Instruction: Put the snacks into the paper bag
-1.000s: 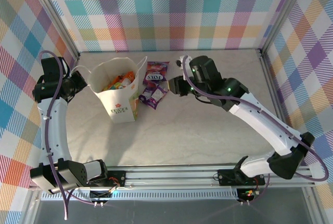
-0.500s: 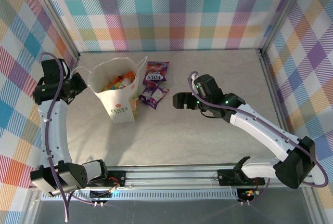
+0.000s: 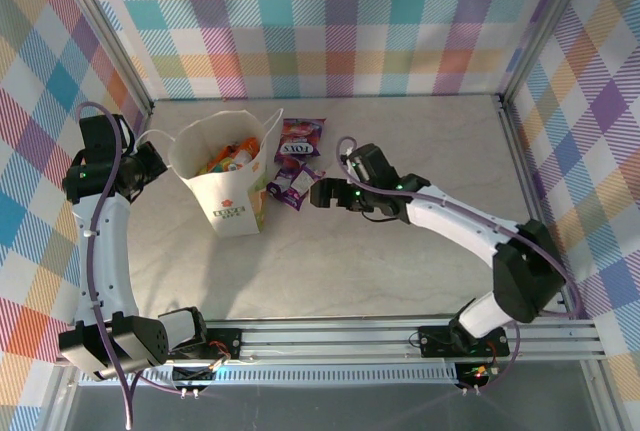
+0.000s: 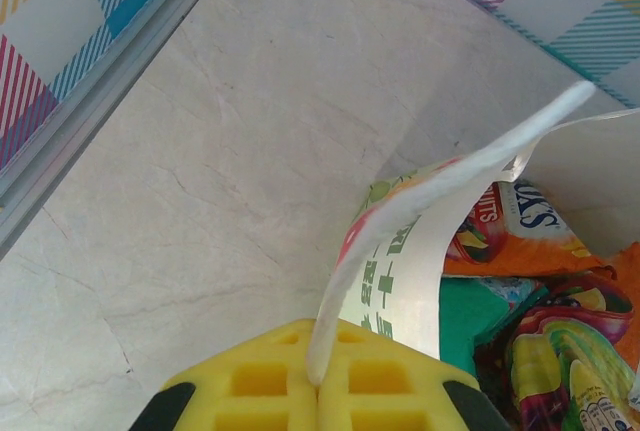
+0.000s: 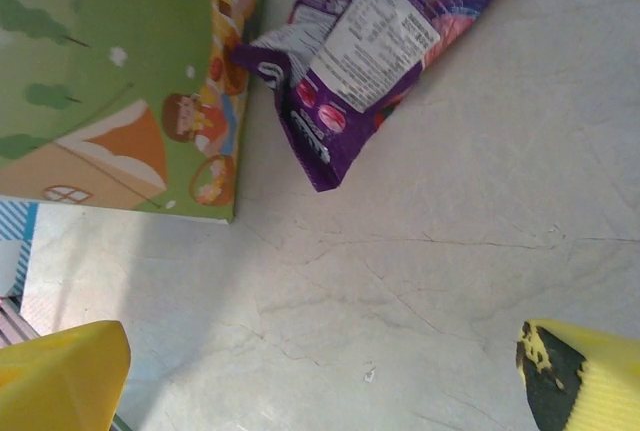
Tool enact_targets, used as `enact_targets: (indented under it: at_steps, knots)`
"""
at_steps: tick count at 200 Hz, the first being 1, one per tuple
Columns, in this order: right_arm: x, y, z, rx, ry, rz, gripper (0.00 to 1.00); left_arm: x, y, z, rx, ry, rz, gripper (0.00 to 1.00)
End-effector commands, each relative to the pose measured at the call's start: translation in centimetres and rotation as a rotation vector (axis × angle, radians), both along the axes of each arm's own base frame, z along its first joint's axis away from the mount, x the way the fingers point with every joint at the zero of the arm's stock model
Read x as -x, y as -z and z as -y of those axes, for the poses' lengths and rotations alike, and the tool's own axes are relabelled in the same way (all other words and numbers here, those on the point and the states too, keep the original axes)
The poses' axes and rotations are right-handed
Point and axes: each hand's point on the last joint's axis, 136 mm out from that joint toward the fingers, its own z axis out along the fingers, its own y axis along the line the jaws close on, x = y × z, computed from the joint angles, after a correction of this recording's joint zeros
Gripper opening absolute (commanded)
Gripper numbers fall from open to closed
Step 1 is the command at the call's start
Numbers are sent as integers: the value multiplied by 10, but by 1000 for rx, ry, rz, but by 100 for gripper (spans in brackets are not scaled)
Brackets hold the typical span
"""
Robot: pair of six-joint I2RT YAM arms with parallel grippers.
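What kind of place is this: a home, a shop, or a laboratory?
Probably a robot test cell in a laboratory: plaid panels in a metal frame enclose one table, a left arm and a right arm are bolted to a rail at its edge, and a bag stands staged on it.

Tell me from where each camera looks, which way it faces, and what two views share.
Top external: above and behind the bases, looking down on the table; left arm and right arm show.
Left wrist: beside the paper bag, looking into it; yellow left fingers pinch its cord handle.
Right wrist: low over the table, looking down at a purple packet; yellow right fingers show apart.
Shared: top external and right wrist both show that packet and the bag.
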Motion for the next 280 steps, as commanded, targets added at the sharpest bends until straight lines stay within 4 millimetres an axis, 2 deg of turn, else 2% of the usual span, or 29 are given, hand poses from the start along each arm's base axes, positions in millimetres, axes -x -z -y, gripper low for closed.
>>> enact_targets:
  at_steps: [1,66,107,157,280]
  knots:
    - [-13,0,-17,-48,-9,-26,99,10,2,-6,-13,-18,-26,6]
    - [-32,40,-43,-72,-23,-132,99,13,2,-9,-32,-24,-40,6]
    - [-52,52,-55,-64,-20,-141,99,14,5,-10,-40,-27,-51,6]
    - [-75,63,-58,16,-28,-124,99,13,10,-9,-30,-21,-61,6]
    - [-114,86,-57,-9,-12,-194,99,11,13,-9,-25,-19,-68,7]
